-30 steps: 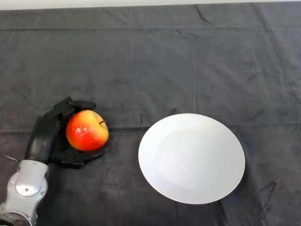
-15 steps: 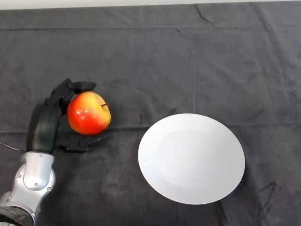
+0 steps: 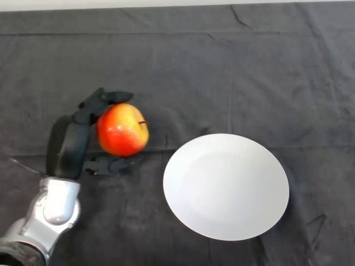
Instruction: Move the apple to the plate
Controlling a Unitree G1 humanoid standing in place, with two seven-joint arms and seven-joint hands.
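A red and yellow apple [image 3: 122, 129] is held in my black left hand [image 3: 75, 145], at the left of the table. The fingers curl over its far side and the thumb sits under its near side. The apple looks lifted a little off the dark cloth. A round white plate [image 3: 226, 185] lies to the right of it, with nothing on it. The apple is a short way left of the plate's rim and apart from it.
The dark cloth [image 3: 222, 72] covers the whole table and has a few creases. The table's far edge [image 3: 177, 4] runs along the top of the view.
My left hand has lifted the apple and carried it up the view and to the right, closer to the plate. The plate has not moved.
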